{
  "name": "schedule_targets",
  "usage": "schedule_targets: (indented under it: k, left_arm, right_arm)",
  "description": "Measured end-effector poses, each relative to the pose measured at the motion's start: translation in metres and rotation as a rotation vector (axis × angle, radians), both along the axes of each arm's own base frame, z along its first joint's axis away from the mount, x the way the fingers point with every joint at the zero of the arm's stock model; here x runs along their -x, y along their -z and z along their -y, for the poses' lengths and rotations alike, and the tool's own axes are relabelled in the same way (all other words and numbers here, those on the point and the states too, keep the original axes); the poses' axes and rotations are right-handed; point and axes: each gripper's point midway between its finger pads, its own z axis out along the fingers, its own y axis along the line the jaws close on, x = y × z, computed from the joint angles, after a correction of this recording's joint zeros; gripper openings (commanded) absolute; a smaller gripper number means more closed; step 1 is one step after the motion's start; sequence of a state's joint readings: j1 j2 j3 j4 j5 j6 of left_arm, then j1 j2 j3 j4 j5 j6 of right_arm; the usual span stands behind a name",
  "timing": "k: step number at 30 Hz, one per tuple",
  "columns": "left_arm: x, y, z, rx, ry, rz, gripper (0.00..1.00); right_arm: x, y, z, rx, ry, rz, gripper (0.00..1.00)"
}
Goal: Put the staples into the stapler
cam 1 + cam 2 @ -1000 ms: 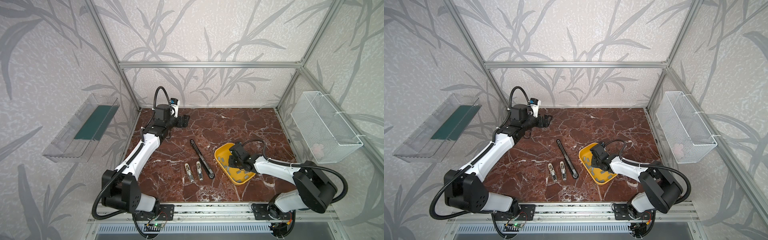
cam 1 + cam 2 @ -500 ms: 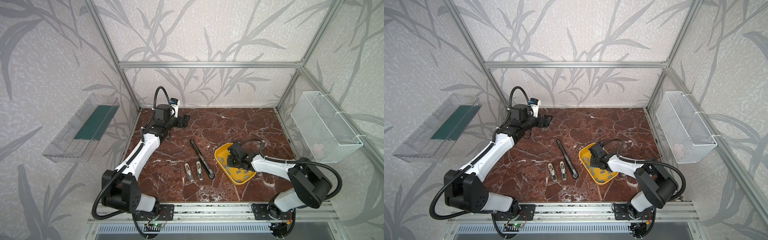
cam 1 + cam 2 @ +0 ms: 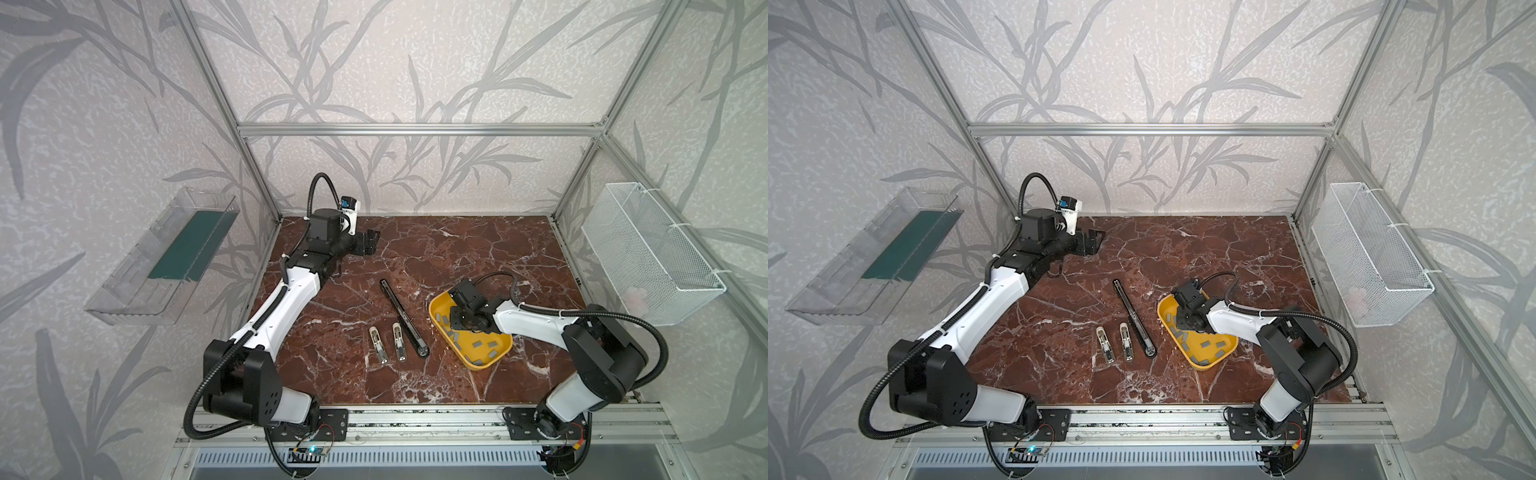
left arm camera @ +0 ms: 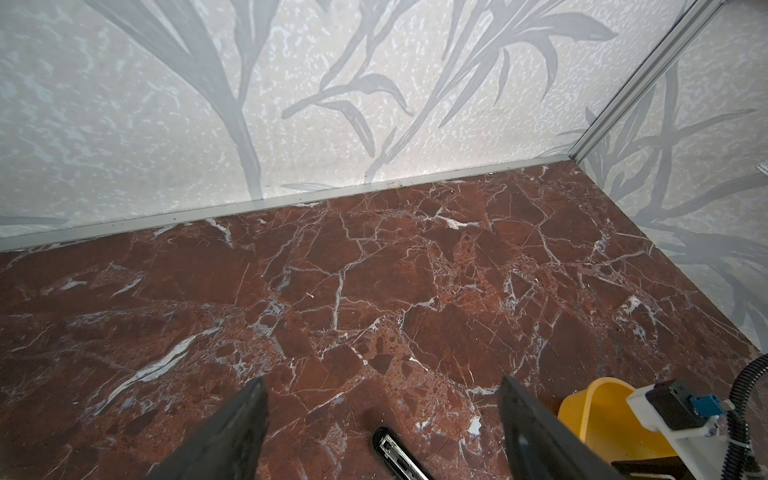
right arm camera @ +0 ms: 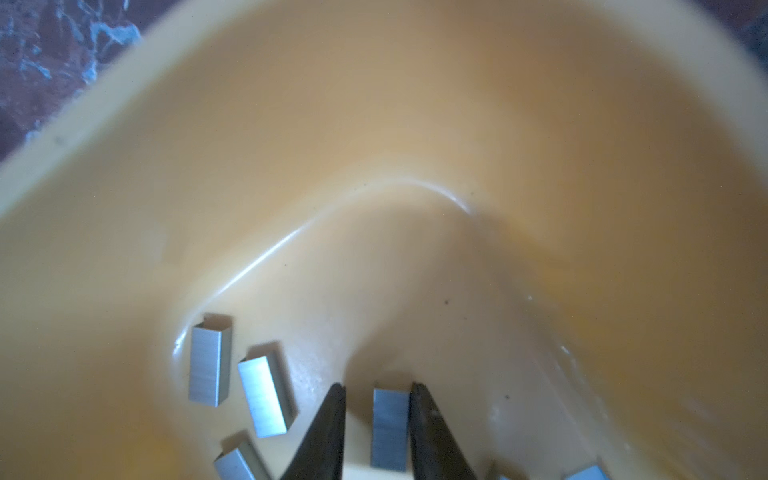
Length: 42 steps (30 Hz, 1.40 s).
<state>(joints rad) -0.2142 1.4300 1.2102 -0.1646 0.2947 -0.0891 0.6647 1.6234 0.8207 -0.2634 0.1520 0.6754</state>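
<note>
Change over the last sec: R gripper has drawn its jaws in round one staple strip on the floor of the yellow tray. R wrist view: one jaw touches the strip's long side, while the other has a sliver of gap, so the jaws are straddling it part-closed, not clamped. Strip lies flat, nothing lifted. In both top views the R wrist has barely shifted; elbow has tucked in a bit toward 10 o'clock.

Nothing else has moved. Stapler lies flat at centre of the counter, running 11-to-5 o'clock, rounded end at 5. Yellow tray is just beside it at its 3 o'clock, not touching. Two small cream-and-metal pieces sit just beside the rounded end, at its 9 o'clock. In L wrist view the stapler's 11 o'clock end shows a slot w/ metal inside. Prob. the magazine, can't be sure.

L gripper: parked at the counter's 11 o'clock corner, jaws wide apart, empty.

Meaning: pick of a first strip is under way; loading itself not begun. Other loose strips lie near but clear of the jaws, so a clean single pick looks likely. Risk: the thin strip may pivot or break if the squeeze lands off-centre.
</note>
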Motion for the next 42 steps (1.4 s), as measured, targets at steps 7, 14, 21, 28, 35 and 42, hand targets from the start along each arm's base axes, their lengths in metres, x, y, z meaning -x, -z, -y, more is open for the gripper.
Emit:
schedule_targets:
  k: [7, 14, 21, 28, 35, 42]
  left_arm:
    - [0.0004, -0.0001, 0.0008, 0.003, 0.004, -0.001, 0.86]
    - [0.0009, -0.0003, 0.0021, 0.007, 0.012, -0.002, 0.86]
    - [0.0012, -0.0005, 0.0027, 0.009, 0.015, -0.002, 0.86]
    - [0.0012, -0.0005, 0.0028, 0.014, 0.013, -0.004, 0.86]
    - [0.0012, -0.0006, 0.0028, 0.015, 0.012, -0.004, 0.87]
    - [0.0011, -0.0008, 0.0028, 0.024, 0.007, -0.008, 0.9]
  right_arm:
    - [-0.0005, 0.0014, -0.0007, 0.055, -0.02, -0.021, 0.2]
    - [0.0022, 0.002, -0.0019, 0.119, -0.037, -0.029, 0.19]
    - [-0.0001, 0.0028, -0.003, 0.136, -0.038, -0.031, 0.16]
    - [0.0002, 0.0034, -0.0042, 0.145, -0.042, -0.042, 0.1]
    - [0.0001, 0.0032, -0.0043, 0.158, -0.073, -0.038, 0.06]
    - [0.0009, -0.0058, -0.0003, 0.17, -0.105, -0.006, 0.06]
